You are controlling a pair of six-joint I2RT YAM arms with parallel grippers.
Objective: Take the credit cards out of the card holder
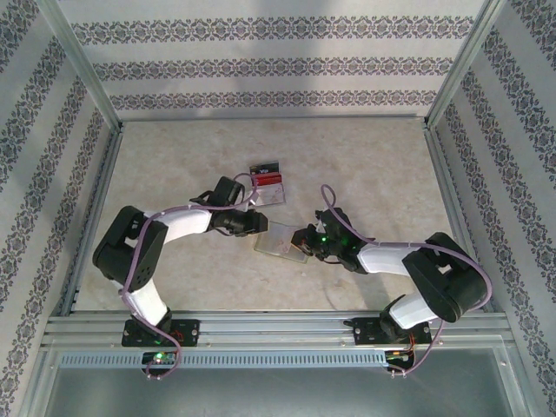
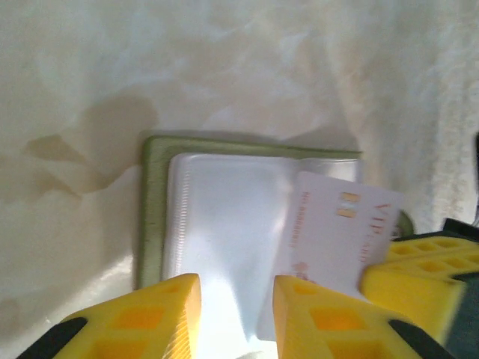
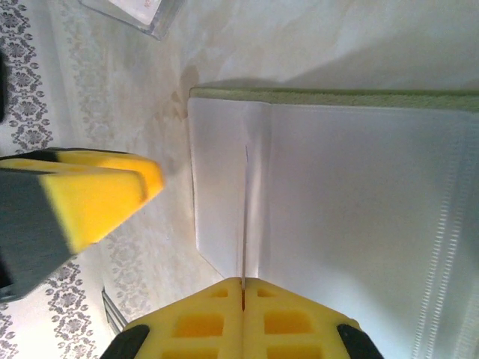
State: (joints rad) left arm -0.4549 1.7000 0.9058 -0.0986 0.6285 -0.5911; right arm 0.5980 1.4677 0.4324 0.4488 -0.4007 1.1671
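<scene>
**A:** What is made out from above?

**B:** The flat olive-green folding card holder [image 1: 280,243] with pale translucent sleeves is seen lying open on the pale marbled tabletop [image 1: 174,165]. It lies between the left claw [image 1: 258,222] and the right claw [image 1: 304,238]. Red and dark loose cards [image 1: 268,176] are seen just beyond it.

**A:** And from the left wrist?

**B:** The left claw is found released, its pads apart above the sleeve with nothing gripped between them. A thin, pale pinkish plastic credit card [image 2: 338,232] with reddish lettering is shown tilted above the sleeves.

**A:** From the right wrist?

**B:** The right claw is seen clenched on a thin pale edge, judged to be that card's corner.

**A:** How should it be handled?

**B:** The card is judged light, stiff and slick, and the sleeve soft and clinging. The card is best pinched at its exposed corner and drawn straight out while the holder is pinned down.
</scene>
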